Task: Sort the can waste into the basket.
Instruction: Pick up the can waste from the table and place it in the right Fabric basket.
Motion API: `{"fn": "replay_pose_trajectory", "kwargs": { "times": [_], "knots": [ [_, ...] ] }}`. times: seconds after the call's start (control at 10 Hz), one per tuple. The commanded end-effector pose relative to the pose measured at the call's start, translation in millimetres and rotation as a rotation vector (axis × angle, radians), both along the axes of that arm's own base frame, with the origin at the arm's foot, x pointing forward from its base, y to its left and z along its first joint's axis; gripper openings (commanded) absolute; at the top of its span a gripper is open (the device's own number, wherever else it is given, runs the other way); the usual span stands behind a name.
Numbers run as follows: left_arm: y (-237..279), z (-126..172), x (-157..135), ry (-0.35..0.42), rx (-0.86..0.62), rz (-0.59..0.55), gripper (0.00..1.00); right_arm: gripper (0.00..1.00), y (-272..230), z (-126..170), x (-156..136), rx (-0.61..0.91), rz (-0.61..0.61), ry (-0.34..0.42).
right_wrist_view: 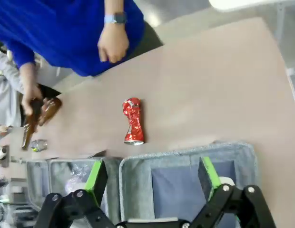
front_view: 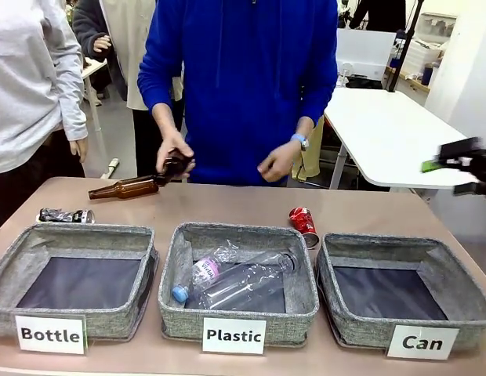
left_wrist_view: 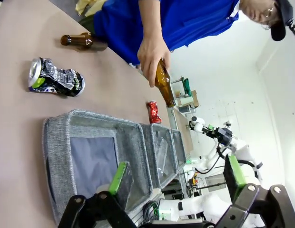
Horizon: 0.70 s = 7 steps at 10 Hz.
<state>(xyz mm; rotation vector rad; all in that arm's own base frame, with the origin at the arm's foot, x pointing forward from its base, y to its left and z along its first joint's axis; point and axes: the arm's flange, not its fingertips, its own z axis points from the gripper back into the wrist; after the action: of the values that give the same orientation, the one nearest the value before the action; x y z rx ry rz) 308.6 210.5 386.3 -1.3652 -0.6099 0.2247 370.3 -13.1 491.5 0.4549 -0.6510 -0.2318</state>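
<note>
My right tool [right_wrist_view: 152, 172] apart, empty, facing red can [right_wrist_view: 133, 121] beside basket [right_wrist_view: 185, 152], ready for pickup; left tool [left_wrist_view: 176, 175] apart, black can [left_wrist_view: 54, 77] ahead.

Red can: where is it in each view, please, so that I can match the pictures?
Front: red can right of centre, behind the Can basket's left corner.
Left wrist: can mid-picture, near the farthest basket.
Right wrist: can centre, above the basket.
Shared landmark: that basket.
</note>
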Motion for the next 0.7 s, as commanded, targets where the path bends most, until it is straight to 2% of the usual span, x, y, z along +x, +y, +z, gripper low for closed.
{"fn": "replay_pose_trajectory", "kwargs": {
  "times": [0.0,0.4,0.5,0.6],
  "knots": [
    [-0.8,0.5,-0.2,-0.032,-0.006,0.000,1.00,1.00,57.6,-19.6,0.4,-0.195,0.010,0.036],
    [-0.8,0.5,-0.2,-0.032,-0.006,0.000,1.00,1.00,148.5,-17.7,54.8,-0.478,0.147,0.080],
    [-0.8,0.5,-0.2,-0.032,-0.006,0.000,1.00,1.00,146.5,-11.2,53.2,-0.450,0.124,0.108],
    [0.0,-0.3,0.1,0.001,0.000,0.000,1.00,1.00,139.2,-30.0,30.5,-0.434,0.148,0.048]
  ]
}}
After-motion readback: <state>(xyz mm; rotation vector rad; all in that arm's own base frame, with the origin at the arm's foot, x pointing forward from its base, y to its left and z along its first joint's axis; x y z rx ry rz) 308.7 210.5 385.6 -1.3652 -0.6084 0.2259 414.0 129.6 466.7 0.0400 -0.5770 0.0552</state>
